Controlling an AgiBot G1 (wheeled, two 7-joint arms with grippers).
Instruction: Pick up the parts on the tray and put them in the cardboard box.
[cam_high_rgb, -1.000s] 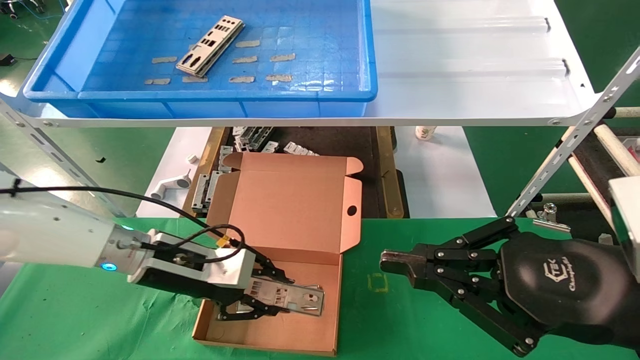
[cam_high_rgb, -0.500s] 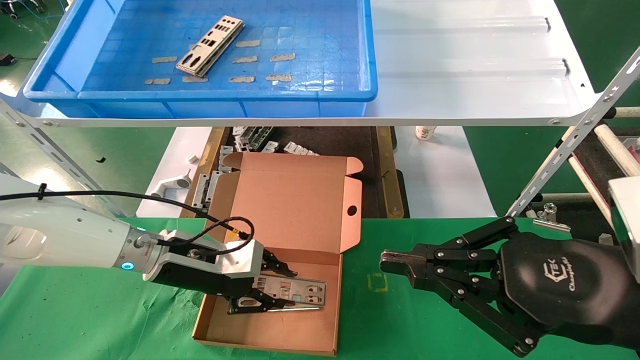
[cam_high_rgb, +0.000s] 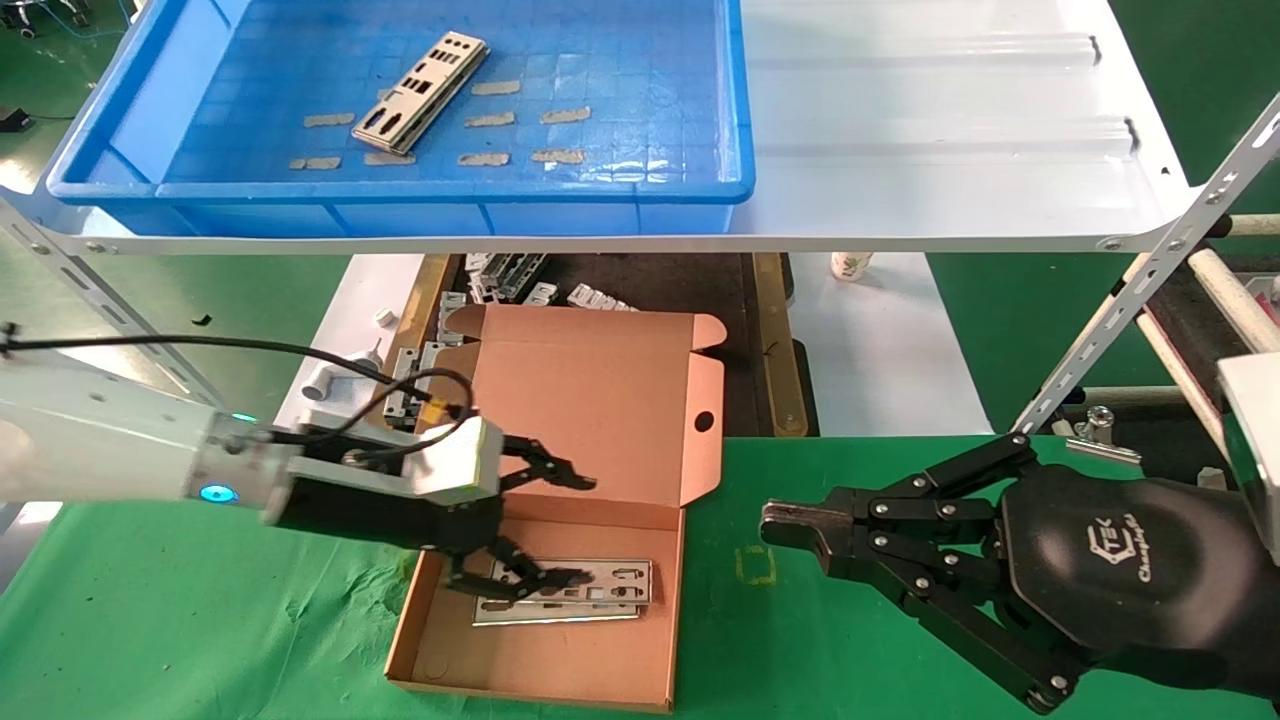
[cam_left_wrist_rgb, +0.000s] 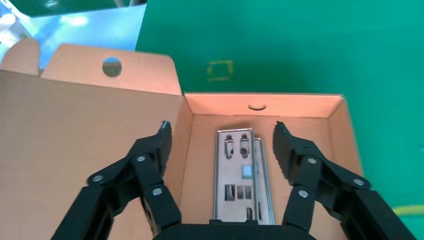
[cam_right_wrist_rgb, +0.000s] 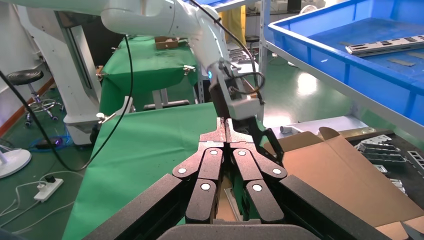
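Two silver punched parts lie stacked in the blue tray (cam_high_rgb: 400, 188) on the upper shelf. Two more parts (cam_high_rgb: 590, 592) lie flat, one on the other, on the floor of the open cardboard box (cam_high_rgb: 560, 660). My left gripper (cam_high_rgb: 585, 528) hovers just above them, open, with nothing between its fingers. In the left wrist view the parts (cam_left_wrist_rgb: 237, 175) lie between the spread sides of that gripper (cam_left_wrist_rgb: 222, 127), below them. My right gripper (cam_high_rgb: 790, 525) is shut and empty over the green cloth to the right of the box. In the right wrist view it (cam_right_wrist_rgb: 225, 122) points at the left arm.
The box lid (cam_high_rgb: 590, 400) stands open towards the shelf. The white ribbed shelf (cam_high_rgb: 950, 150) carries the tray. Small grey brackets (cam_high_rgb: 500, 275) and a white pipe fitting (cam_high_rgb: 335, 375) lie below it. A green cloth (cam_high_rgb: 820, 640) covers the table. A slanted shelf strut (cam_high_rgb: 1150, 270) rises at right.
My left gripper has opened and let go of the part, which now lies flat in the box. The gripper has risen a little and drawn back. The right arm has not moved.
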